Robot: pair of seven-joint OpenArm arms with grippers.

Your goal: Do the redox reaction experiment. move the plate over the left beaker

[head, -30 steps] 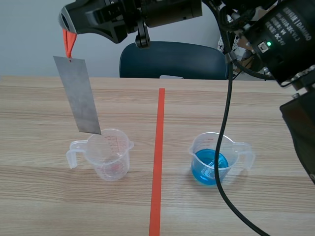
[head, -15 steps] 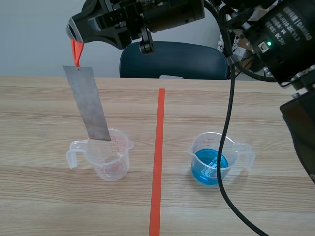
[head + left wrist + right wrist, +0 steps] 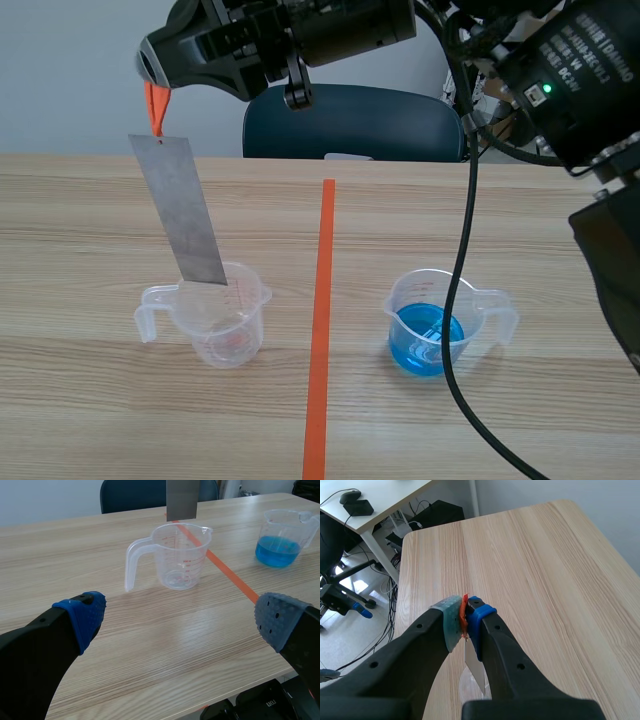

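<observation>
Metal plate (image 3: 185, 210) hanging by an orange tab (image 3: 155, 105) clamped in the right jaws, lower end at the rim of the empty left beaker (image 3: 215, 315), black cable (image 3: 458, 250) crossing the blue-liquid beaker (image 3: 415, 330), left jaws apart near the edge of the surface (image 3: 150, 645).

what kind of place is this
Probably an office-style room used as a lab bench: a wooden table bearing a clear beaker and a beaker of blue liquid, a dark chair behind.

Dark blue chair (image 3: 350, 122) behind wooden table (image 3: 100, 420), pale wall (image 3: 60, 90)
</observation>
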